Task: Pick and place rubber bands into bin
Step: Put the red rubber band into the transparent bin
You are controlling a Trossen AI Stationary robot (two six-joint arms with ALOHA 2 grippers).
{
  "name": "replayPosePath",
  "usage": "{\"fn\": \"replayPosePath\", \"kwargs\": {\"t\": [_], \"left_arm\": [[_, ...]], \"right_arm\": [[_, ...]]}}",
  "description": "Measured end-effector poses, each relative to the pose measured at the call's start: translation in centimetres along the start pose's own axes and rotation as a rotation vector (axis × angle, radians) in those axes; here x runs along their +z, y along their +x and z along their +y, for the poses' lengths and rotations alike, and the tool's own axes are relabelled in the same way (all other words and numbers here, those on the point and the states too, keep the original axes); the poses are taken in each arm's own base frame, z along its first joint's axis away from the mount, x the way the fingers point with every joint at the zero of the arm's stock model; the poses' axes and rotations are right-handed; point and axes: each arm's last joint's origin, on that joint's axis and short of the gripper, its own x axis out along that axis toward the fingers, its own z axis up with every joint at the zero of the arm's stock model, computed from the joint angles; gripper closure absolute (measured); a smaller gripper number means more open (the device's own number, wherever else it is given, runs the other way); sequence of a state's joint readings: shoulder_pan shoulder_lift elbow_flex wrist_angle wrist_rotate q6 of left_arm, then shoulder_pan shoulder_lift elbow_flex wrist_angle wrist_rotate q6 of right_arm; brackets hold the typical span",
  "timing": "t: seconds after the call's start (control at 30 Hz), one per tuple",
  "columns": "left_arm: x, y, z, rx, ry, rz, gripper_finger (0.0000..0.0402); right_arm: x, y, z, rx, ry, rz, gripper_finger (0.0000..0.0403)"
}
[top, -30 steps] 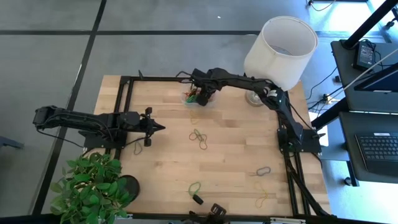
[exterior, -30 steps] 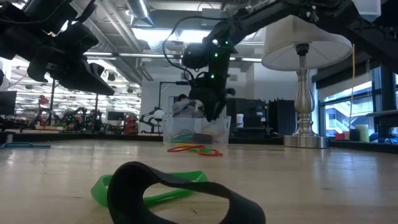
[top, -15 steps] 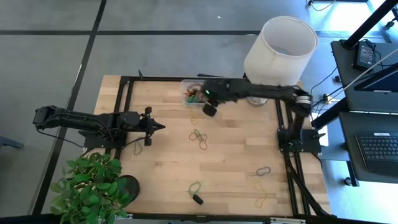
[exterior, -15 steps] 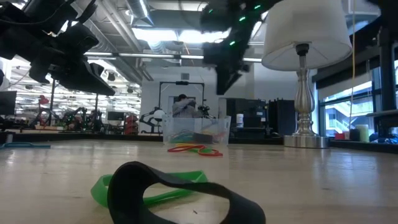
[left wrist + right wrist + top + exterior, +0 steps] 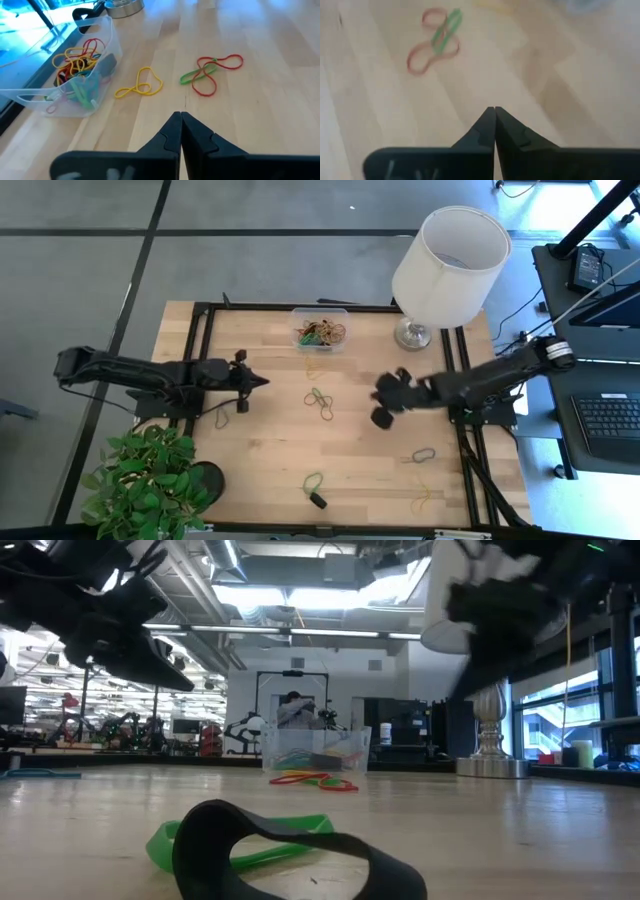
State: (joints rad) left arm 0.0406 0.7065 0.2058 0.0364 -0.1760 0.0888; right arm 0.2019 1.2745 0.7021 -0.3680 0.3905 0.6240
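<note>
While the left gripper (image 5: 262, 380) waits shut at the worktop's (image 5: 260, 450) left, the right gripper (image 5: 378, 404), fingers pressed together and empty, hovers mid-worktop, right of a red-green rubber band tangle (image 5: 319, 402); the bin (image 5: 321, 331) sits at the far edge.

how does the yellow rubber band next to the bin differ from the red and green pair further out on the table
The yellow rubber band is a single loop, twisted into a loose figure eight; the red and green pair is two bands tangled across each other. The yellow one lies close beside the bin; the pair lies farther out on bare wood, nearer the table's middle. Both lie flat on the table, outside the bin, untouched by either pincer.
</note>
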Motion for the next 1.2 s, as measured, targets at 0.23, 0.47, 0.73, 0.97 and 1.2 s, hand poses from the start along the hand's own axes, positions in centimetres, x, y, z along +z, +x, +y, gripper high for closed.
{"fn": "replayPosePath", "kwargs": {"t": [0.23,0.47,0.73,0.97,1.2], "left_arm": [[2.5,2.3,-0.2,-0.005,0.002,0.079,0.04],[5.9,6.1,-0.9,-0.023,0.072,0.164,0.04],[9.6,11.1,-3.0,-0.071,0.212,0.203,0.04],[11.1,14.8,-4.6,-0.102,0.261,0.262,0.0385],[9.8,17.8,-5.4,-0.119,0.338,0.416,0.0323]], "right_arm": [[-6.5,0.9,-0.2,0.051,0.022,-0.05,0.0395],[-7.2,1.1,-0.5,0.061,-0.002,-0.058,0.0393],[-7.2,1.1,-0.4,0.064,-0.03,-0.063,0.0378],[-7.2,1.1,-0.5,0.063,-0.034,-0.062,0.0378],[-7.2,1.1,-0.5,0.063,-0.057,-0.063,0.0377]]}}
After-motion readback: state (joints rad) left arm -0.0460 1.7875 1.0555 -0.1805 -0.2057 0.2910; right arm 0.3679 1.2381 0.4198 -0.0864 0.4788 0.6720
